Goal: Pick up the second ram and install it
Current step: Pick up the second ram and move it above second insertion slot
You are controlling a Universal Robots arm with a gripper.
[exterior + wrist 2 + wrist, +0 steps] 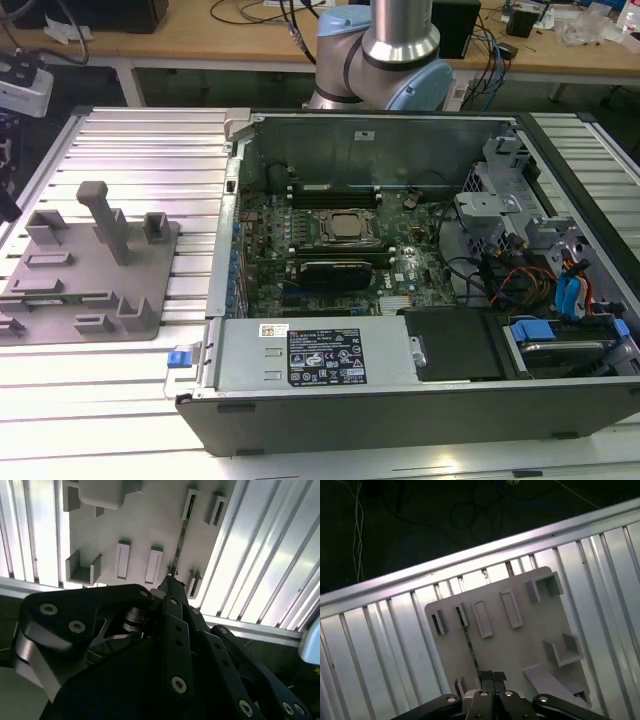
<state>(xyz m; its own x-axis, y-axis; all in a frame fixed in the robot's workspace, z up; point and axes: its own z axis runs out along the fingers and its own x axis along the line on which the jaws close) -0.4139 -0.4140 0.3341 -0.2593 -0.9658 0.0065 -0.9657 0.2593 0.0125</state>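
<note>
As the second ram (470,645) (182,535) stands on its thin edge in the grey tray (520,650), what counts, from where I stand, is how its length runs against the tool (493,677) (171,582).

In both wrist views the stick shows as a dark, narrow line over the tray's floor. It leads from one of the tray's slotted holders straight to the tool's tip, where it ends. So the ram lies ahead of the tool with its long axis pointing away from it, not lying crosswise.

In the first wrist view that line slants a little against the seam between the tool's tips. I judge the two are not quite squared up.

The tips look pressed together, with only a thin seam left between them. The stick's near end is not caught in that seam but merely passes beneath it.

The tray's upright post (100,215) stands well to one side of the stick. The open computer case (400,425) sits beside the tray, to the exterior view's right, on the ribbed tabletop (130,140).
</note>
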